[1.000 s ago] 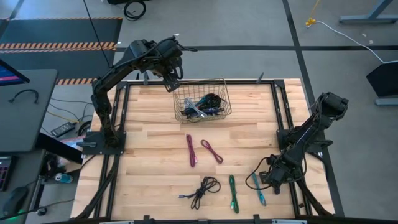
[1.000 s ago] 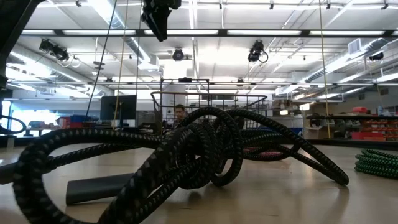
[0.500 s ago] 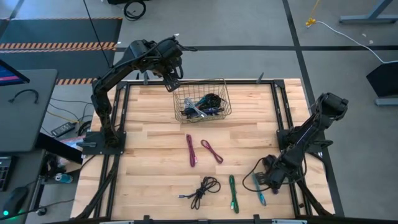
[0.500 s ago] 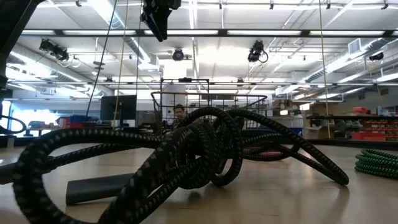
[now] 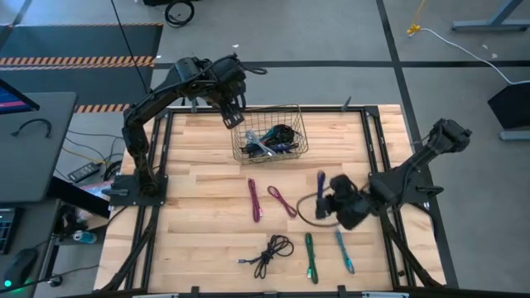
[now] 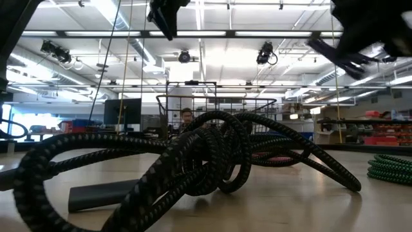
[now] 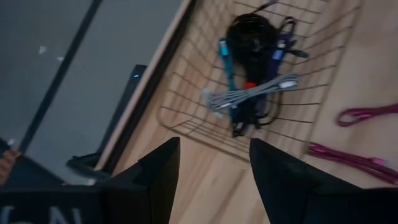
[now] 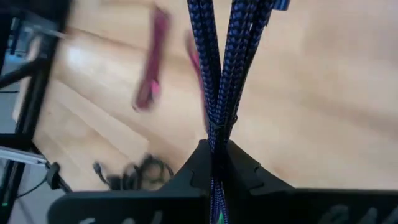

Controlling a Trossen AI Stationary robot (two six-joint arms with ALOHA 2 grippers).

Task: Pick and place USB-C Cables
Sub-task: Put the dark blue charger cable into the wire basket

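Observation:
My right gripper (image 5: 329,204) hangs over the table's right middle, shut on a blue-black braided USB-C cable (image 8: 217,68). Two magenta cables (image 5: 254,200) (image 5: 281,201), a black one (image 5: 272,252), a green one (image 5: 310,257) and a teal one (image 5: 344,251) lie flat on the wood. A wire basket (image 5: 291,116) at the far middle holds several more cables (image 7: 252,93). My left gripper (image 7: 214,168) is open and high up, just outside the basket's far left corner (image 5: 230,114). My right gripper pinches several strands of the folded blue-black cable together (image 8: 215,134) between its two fingers. The fingers slant downward and lie along the strands. The cable is lifted clear of the table; one end (image 5: 320,180) points toward the far edge.
The black cable (image 6: 193,167) lies right in front of the low camera and fills that view. Dark frame rails (image 5: 377,174) run along the table's sides. Bare wood (image 5: 199,182) lies between the basket and the left arm's base.
My right gripper has risen from the table's near right part, beside the teal cable, and swung toward the table's middle, turning as it went. The blue-black cable has come up with it and now hangs clear of the wood.

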